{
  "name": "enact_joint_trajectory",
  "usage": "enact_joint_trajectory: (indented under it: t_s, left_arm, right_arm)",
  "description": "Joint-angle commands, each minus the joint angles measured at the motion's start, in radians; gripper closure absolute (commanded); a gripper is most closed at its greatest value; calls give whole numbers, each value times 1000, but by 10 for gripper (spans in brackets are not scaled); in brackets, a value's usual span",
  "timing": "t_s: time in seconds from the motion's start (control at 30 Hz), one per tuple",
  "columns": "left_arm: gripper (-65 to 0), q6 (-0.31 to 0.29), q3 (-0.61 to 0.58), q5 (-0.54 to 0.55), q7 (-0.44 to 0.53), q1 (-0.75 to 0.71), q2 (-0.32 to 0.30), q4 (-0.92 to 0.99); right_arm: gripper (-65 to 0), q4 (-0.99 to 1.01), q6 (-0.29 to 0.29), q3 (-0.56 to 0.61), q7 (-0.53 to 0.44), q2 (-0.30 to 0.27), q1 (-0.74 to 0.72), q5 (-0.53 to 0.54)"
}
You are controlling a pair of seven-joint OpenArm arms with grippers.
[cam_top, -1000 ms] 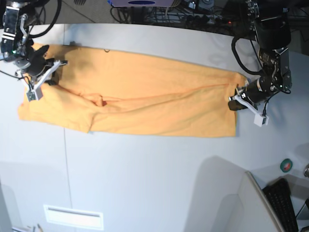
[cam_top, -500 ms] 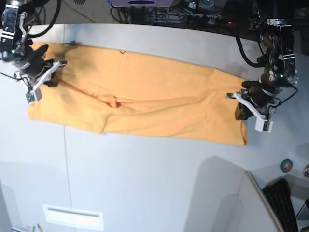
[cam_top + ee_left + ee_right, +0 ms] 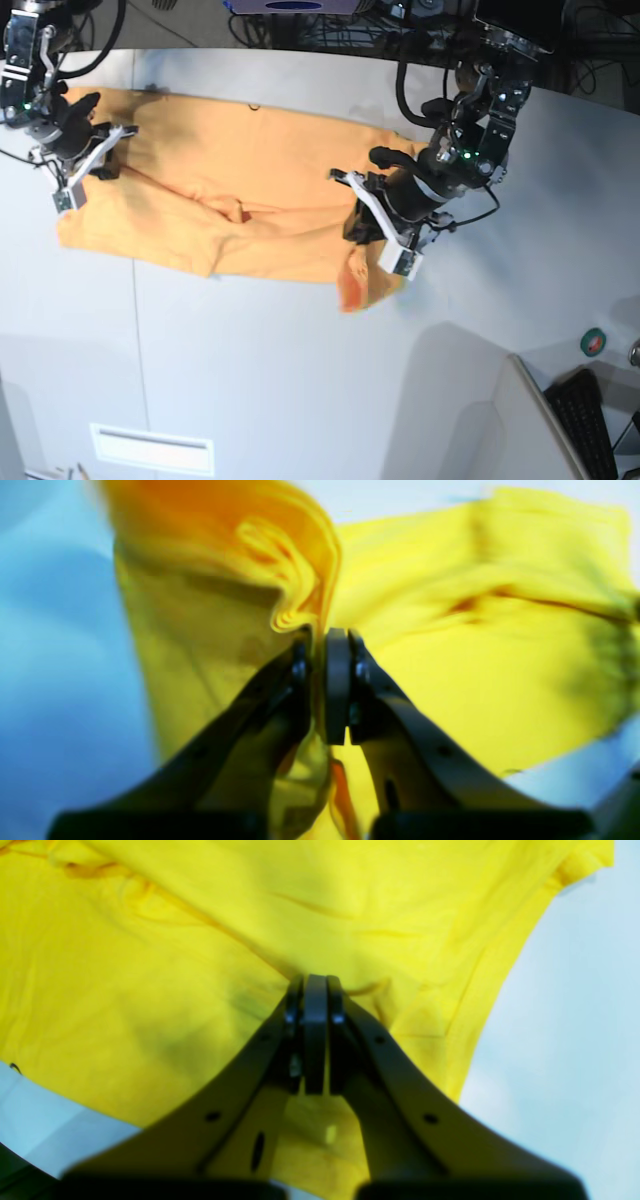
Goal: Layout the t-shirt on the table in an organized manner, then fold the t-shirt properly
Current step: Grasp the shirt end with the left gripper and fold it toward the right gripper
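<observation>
Left gripper point(image 3: 378, 226) now mid-table, t-shirt point(image 3: 220, 210) edge doubled over, clamped.

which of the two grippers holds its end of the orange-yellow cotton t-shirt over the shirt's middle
The left gripper: its t-shirt end sits bunched mid-shirt; the right gripper pins the far edge.

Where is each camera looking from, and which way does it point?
Base: high above, looking down at the table; both arms show.
Left wrist: on the left arm, looking past the left gripper, shut on the t-shirt.
Right wrist: on the right arm, looking past the right gripper, shut on the shirt.
Shared: all three show the t-shirt.
</observation>
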State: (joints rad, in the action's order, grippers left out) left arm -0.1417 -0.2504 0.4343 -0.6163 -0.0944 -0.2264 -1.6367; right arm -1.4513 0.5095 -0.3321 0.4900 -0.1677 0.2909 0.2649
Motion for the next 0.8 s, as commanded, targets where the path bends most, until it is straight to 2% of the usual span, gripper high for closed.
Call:
enact_joint_trajectory:
  t_s: [0.0, 0.1, 0.37, 0.77]
  left_arm:
    - [0, 3, -8, 4, 20, 25, 6, 5]
    - [0, 3, -42, 4, 20, 45, 43, 63]
    - [0, 3, -146, 2, 20, 66, 86, 105]
    - [0, 3, -151, 2, 20, 68, 92, 135]
  right_arm:
    - [0, -18, 5, -6, -20, -11, -8, 14]
    - [0, -18, 5, -11, -20, -11, -8, 14]
    - [0, -18, 5, -12, -20, -11, -8, 14]
    - [0, -18, 5, -8, -20, -11, -9, 14]
